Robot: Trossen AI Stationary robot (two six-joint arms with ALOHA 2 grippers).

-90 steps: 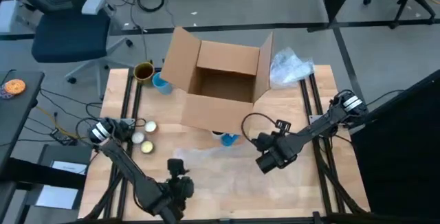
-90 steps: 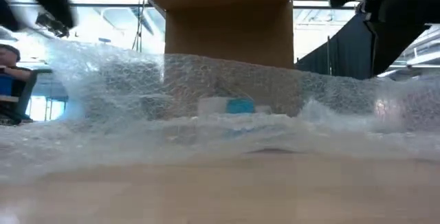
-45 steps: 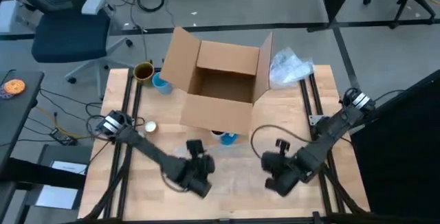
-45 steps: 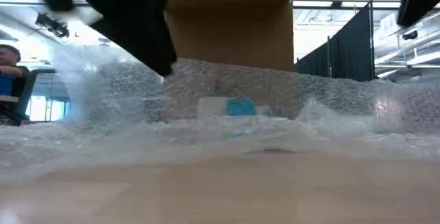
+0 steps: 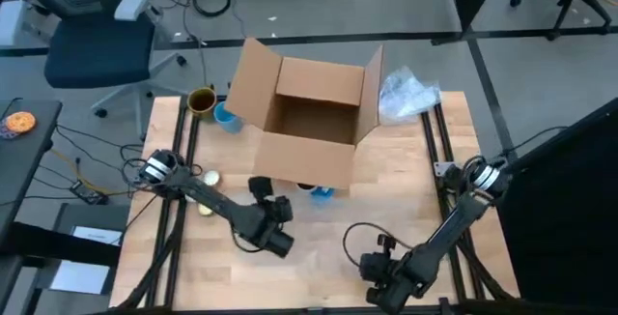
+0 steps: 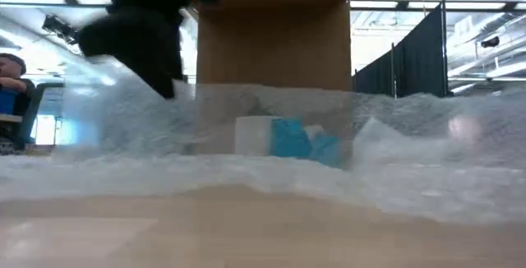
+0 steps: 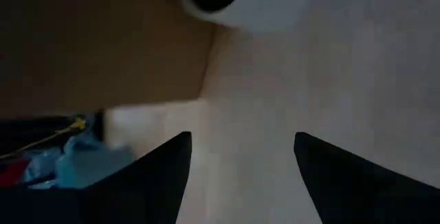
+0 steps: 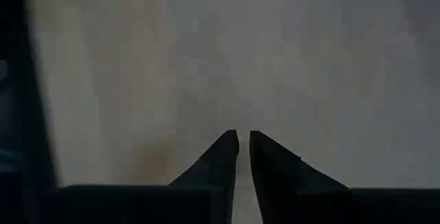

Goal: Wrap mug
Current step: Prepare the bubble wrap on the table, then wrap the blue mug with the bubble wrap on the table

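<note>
A white mug (image 5: 320, 195) (image 6: 283, 139) stands on the table right in front of the cardboard box (image 5: 314, 112). A clear sheet of bubble wrap (image 6: 246, 169) lies spread on the table between the mug and the near edge. Part of the sheet stands up around the mug. My left gripper (image 5: 278, 243) (image 7: 240, 148) hangs open over the sheet, left of the mug and nearer than it, with nothing between its fingers. My right gripper (image 5: 381, 278) (image 8: 244, 141) is at the table's near edge, shut down to a thin slit. My right gripper is shut with a hair-wide slit between its fingertips (image 8: 227, 145), low over the pale sheet (image 8: 244, 122) by the table's near edge. It seems to pinch the wrap's near part. The wrap is clear and the view blurred, so edge or fold cannot be told.
Behind the box on the left stand a gold cup (image 5: 202, 100) and a blue cup (image 5: 227, 117). Two small round lids (image 5: 208, 178) lie at the left edge. Crumpled clear plastic (image 5: 407, 93) lies at the back right. A person (image 6: 10, 67) sits beyond the table.
My right gripper has gone from the table's middle toward the near edge, and the wrap's near part has slid that way with it. The wrap standing before the mug has sunk lower. My left gripper has gone from the near edge toward the box and mug.
</note>
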